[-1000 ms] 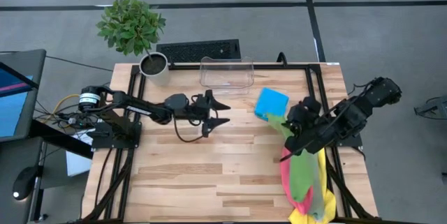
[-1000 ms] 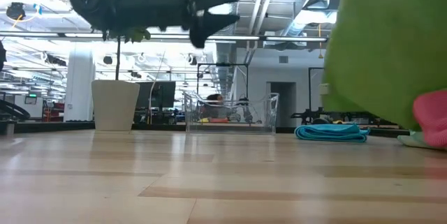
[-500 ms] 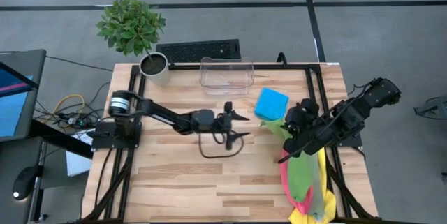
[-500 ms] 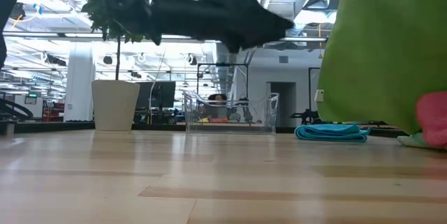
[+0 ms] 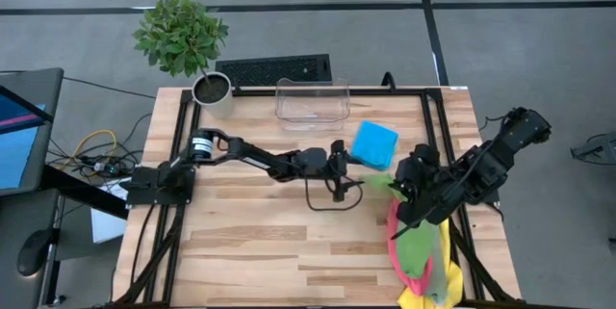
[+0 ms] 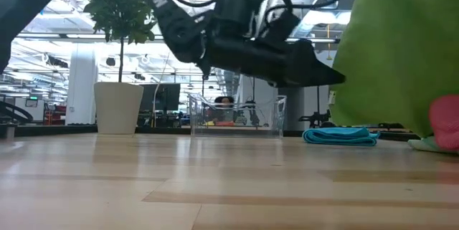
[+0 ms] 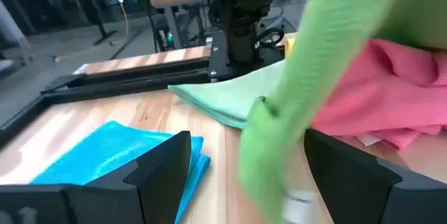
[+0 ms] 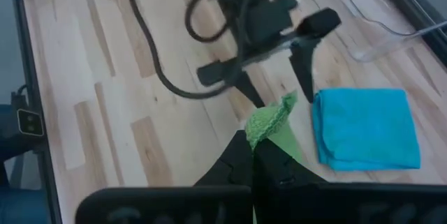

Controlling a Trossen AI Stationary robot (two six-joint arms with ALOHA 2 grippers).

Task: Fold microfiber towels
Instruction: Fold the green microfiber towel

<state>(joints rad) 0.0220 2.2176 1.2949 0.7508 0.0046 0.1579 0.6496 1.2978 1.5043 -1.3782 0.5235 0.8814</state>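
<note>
I'm looking at the wood counter w/ both arms reaching toward the right side. Left arm stretches across the middle; its tool has fingers spread wide, released, w/ a hanging corner of the bright green towel between them but not gripped, as the left wrist view shows. Right arm comes in from the right edge; right tool is clenched on that green towel's corner, lifting it so the cloth hangs down toward the near right.

Clear plastic bin sits at the far edge, middle; potted plant at far left corner, keyboard just beyond the counter.

Blue towel, folded, lies flat just right of the bin, near the left tool. Pale sage towel lies flat beside it, under the raised green one. Pink towel is bunched below the green. Yellow towel is at the near right edge, partly covered.
</note>
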